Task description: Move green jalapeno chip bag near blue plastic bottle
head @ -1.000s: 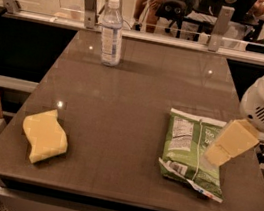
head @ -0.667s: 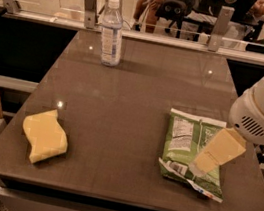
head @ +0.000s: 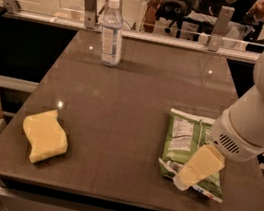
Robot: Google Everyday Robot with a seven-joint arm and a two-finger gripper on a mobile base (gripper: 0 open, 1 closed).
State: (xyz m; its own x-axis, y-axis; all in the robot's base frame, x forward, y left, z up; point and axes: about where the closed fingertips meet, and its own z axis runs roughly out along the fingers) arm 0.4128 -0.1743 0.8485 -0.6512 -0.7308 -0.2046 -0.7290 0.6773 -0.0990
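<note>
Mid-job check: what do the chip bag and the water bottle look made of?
The green jalapeno chip bag looks like thin plastic film, creased, with a printed white panel. The blue plastic bottle appears to be clear plastic: see-through body, pale label, white cap. The gripper hangs over the bag's near right part.

Warm, dim light; small glints dot the surface; gripper, lower right, looks soft; top background brighter.

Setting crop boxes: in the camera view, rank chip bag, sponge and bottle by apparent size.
1. green jalapeno chip bag, the hand over its near end.
2. yellow sponge and blue plastic bottle: about alike; the bottle stands farther back, so unranked.
</note>
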